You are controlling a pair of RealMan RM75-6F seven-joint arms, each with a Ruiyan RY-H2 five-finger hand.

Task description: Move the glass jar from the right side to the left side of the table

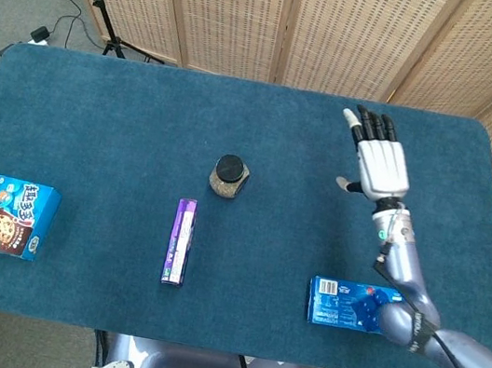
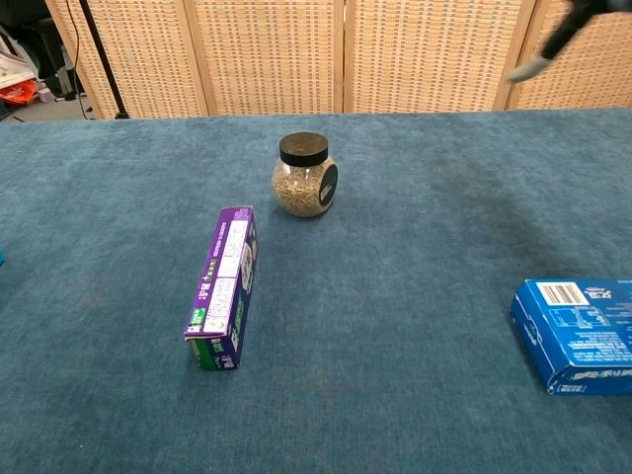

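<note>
Right hand (image 1: 380, 166) spread, well apart from upright, black-lidded, grain-filled glass jar (image 1: 227, 176).

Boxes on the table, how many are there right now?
3: a cookie box at the left edge, a purple box near the middle, a blue box at front right. None seems hidden.

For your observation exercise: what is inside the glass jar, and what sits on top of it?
The glass jar holds pale, grainy contents, their kind unclear. A black lid closes its top, hiding the opening.
</note>
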